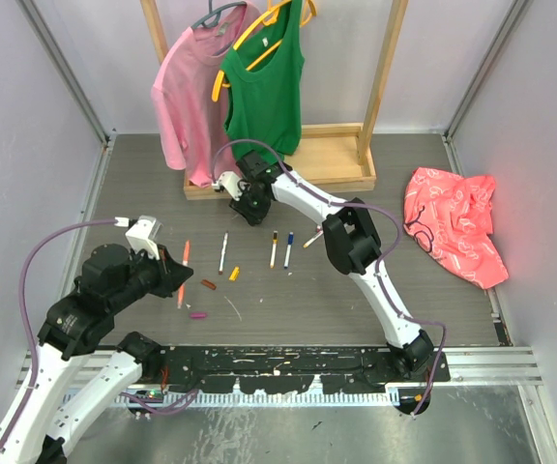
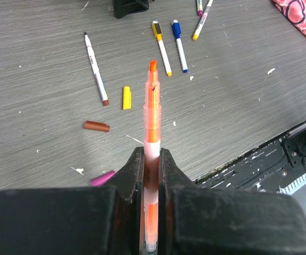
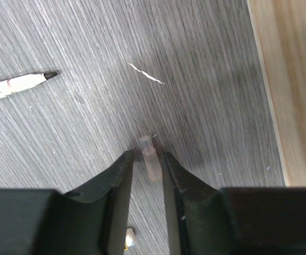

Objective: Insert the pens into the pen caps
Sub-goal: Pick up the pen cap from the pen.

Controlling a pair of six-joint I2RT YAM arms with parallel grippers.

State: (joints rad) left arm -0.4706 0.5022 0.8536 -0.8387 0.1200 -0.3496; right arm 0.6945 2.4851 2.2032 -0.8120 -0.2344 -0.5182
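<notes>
My left gripper [image 2: 151,154] is shut on an orange pen [image 2: 152,111], whose bare orange tip points away from me above the table. From above, that left gripper [image 1: 174,277] sits at the left. My right gripper [image 3: 147,154] is down at the table by the wooden base, open. A small pale pinkish pen cap [image 3: 152,167] lies between its fingers, close to the right one. Loose on the table are a yellow cap [image 2: 126,98], a brown cap [image 2: 96,126], a magenta cap [image 2: 103,178], an uncapped white pen [image 2: 95,69], a yellow-capped pen [image 2: 161,48] and a blue-capped pen [image 2: 179,45].
A wooden rack base [image 1: 327,164] with a pink shirt [image 1: 190,87] and a green top [image 1: 267,87] stands at the back, right beside the right gripper [image 1: 251,215]. A coral cloth [image 1: 453,227] lies at the right. A black rail [image 1: 288,367] runs along the near edge.
</notes>
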